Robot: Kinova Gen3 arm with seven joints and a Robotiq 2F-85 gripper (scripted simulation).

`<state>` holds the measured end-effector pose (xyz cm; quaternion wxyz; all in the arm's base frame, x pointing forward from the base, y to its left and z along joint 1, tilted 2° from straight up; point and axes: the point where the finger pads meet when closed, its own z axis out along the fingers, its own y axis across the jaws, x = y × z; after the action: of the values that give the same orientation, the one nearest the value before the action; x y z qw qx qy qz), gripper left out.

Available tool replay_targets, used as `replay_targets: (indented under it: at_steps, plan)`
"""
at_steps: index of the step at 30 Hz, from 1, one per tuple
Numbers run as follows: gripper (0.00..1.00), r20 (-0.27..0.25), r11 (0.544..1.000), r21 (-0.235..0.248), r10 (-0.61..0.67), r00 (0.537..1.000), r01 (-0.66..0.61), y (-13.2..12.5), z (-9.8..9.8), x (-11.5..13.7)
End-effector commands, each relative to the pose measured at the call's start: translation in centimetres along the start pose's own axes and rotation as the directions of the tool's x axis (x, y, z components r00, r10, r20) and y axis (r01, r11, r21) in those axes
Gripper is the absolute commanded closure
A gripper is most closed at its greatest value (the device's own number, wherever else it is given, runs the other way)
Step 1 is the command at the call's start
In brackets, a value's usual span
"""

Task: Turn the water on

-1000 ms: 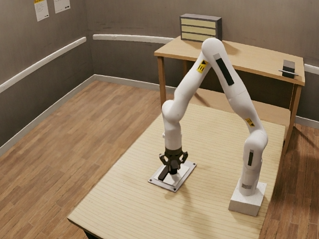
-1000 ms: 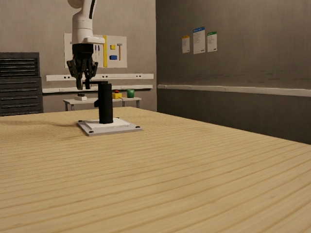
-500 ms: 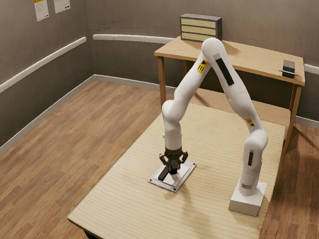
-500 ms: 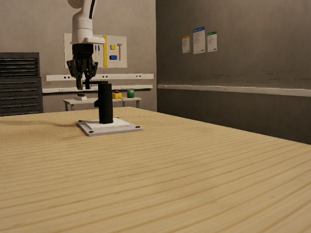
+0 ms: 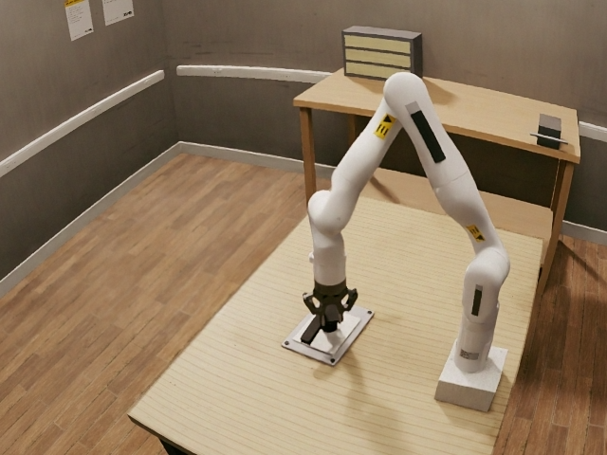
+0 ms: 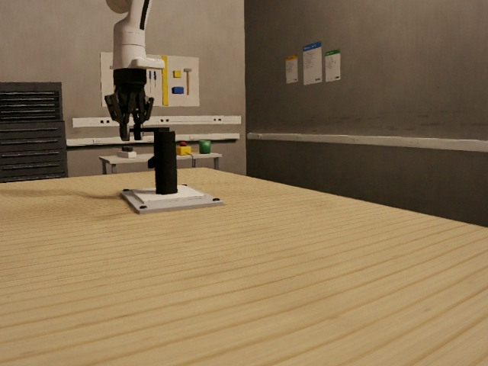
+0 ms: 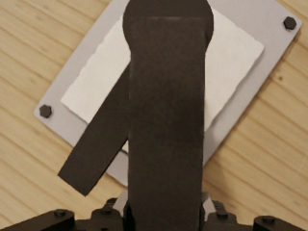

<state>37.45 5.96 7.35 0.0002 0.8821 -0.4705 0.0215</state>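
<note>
The claw (image 6: 131, 136) points straight down and is pinching the free end of the tap's lever (image 6: 146, 129), which lies about level at the top of the black tap column (image 6: 165, 163). The tap stands on a grey base plate (image 6: 146, 205) on the desk (image 6: 275, 275), toward its left edge in the top view. The grasp looks made and the lift not begun; next the claw must swing the lever upward about the column's top, to its stop.

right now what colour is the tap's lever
Black, a flat black lever; clearest in the wrist view.
</note>
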Motion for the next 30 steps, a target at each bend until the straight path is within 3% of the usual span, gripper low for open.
replay_targets:
  at_steps: [1,10,30]
  plan:
    - [0.9,0.0,1.0,0.001,0.0,1.0,0.0,0.0,0.0,0.0]
    - [0.9,0.0,1.0,0.001,0.0,1.0,0.0,0.0,-0.3,0.1]
    - [0.9,0.0,1.0,0.001,0.0,1.0,0.0,0.0,-3.6,1.3]
